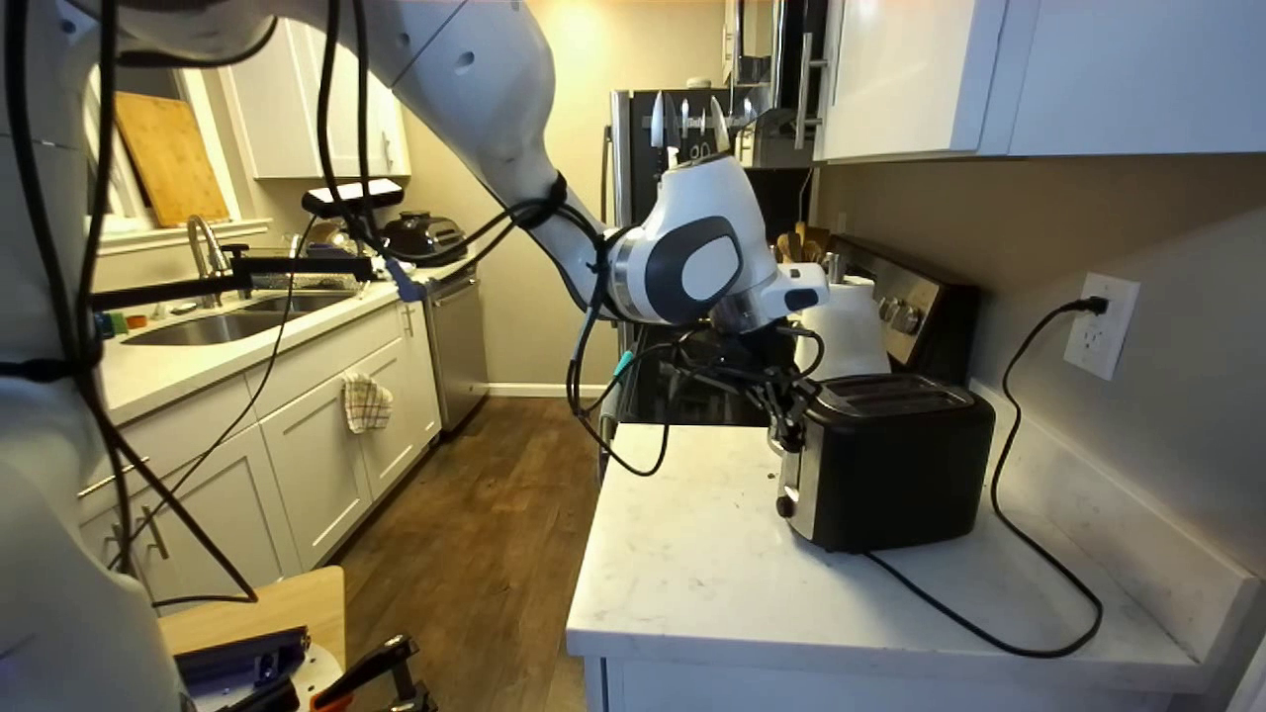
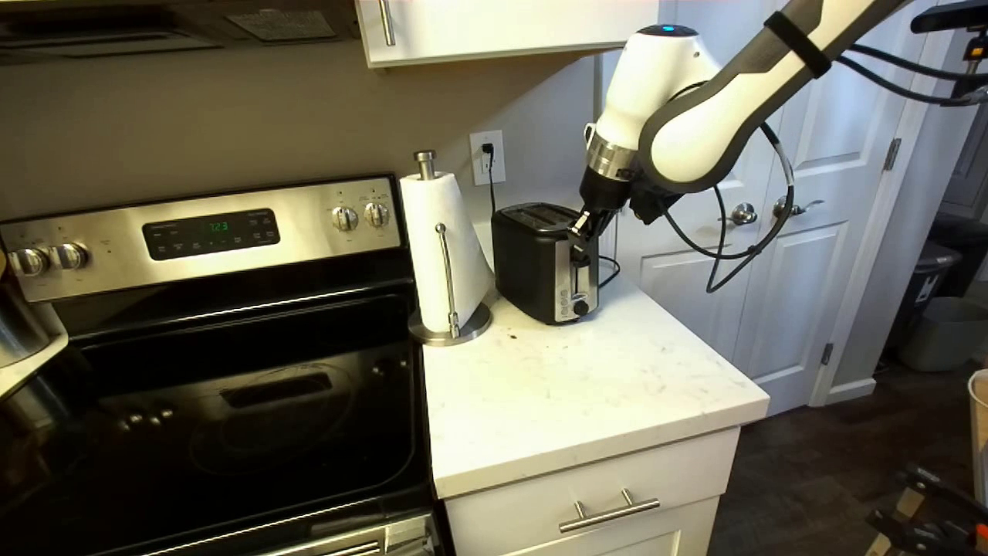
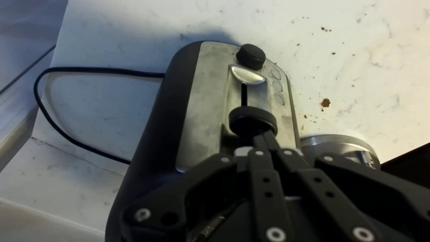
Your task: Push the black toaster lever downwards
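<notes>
The black toaster (image 1: pixel 905 475) with a steel front panel stands upright on the counter; it also shows in an exterior view (image 2: pixel 529 266) and in the wrist view (image 3: pixel 205 111). Its round black lever (image 3: pixel 252 117) sits at the upper end of the slot, with bare slot below it. My gripper (image 3: pixel 266 139) is shut, its fingertips pressed together with nothing between them. The tips are right at the top side of the lever, and seem to touch it. In both exterior views the gripper (image 1: pixel 788 435) (image 2: pixel 580 230) points down at the toaster's front, largely hiding the lever.
A black knob (image 3: pixel 251 56) sits below the slot. A paper towel roll (image 2: pixel 440 247) on a steel stand is beside the toaster, near the stove (image 2: pixel 231 386). The power cord (image 1: pixel 1048 564) runs to a wall outlet (image 1: pixel 1103 326). A white cabinet (image 1: pixel 910 79) hangs above.
</notes>
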`<state>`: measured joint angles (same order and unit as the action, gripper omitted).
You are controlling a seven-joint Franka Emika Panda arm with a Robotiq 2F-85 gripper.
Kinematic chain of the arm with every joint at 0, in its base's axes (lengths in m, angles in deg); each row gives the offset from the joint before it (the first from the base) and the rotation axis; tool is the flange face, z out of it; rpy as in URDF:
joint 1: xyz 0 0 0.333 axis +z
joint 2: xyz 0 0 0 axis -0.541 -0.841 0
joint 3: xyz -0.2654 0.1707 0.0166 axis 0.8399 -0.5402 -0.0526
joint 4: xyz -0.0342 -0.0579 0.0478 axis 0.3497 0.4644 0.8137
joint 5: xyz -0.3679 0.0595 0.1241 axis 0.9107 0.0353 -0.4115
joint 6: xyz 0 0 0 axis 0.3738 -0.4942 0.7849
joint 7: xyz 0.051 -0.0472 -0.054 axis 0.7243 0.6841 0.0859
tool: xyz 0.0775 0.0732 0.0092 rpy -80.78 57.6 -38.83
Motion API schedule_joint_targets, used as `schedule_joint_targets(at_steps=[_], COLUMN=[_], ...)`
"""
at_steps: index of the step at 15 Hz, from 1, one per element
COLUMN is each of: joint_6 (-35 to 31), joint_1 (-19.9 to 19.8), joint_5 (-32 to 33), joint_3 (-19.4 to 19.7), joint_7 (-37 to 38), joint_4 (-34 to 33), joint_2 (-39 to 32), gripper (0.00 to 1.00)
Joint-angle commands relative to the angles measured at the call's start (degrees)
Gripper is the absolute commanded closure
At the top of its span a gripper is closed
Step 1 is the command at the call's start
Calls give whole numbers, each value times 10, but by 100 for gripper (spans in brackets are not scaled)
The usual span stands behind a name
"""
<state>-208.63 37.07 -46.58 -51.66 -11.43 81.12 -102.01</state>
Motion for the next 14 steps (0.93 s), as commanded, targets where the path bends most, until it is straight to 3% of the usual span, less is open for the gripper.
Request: schedule_joint_targets(at_steps=[1,5,10,14], joint_6=[-45,-97,-178,-196], joint_1=[28,74,168,241], joint_5=[58,144,309,403], joint_3=[35,87,210,298], joint_7=[67,175,359,479], joint_4=[15,44,68,70], joint_2=[-3,0,-6,-18], gripper=[100,100,100,100])
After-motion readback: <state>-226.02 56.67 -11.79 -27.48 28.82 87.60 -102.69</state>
